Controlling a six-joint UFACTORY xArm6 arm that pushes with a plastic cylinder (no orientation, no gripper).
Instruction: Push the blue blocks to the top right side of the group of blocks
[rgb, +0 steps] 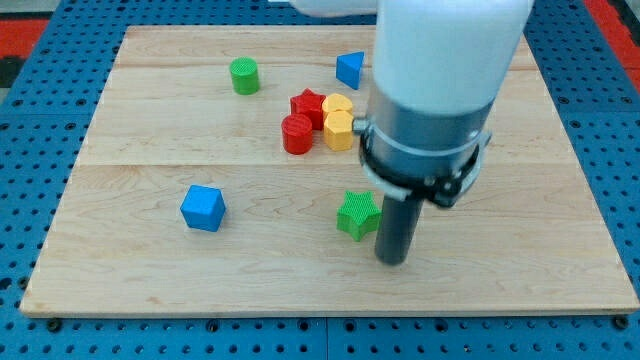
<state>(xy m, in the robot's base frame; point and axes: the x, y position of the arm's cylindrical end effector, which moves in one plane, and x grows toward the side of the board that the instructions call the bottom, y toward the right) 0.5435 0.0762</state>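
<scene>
My tip (393, 260) has no fingers to open or close; the blue cube (203, 208) sits well off toward the view's left, beyond the adjacent green star (357, 214).

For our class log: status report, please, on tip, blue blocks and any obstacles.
My tip low on board, just right of green star block. Blue cube block far left; blue triangular block up top. Red and yellow cluster sits between.
</scene>
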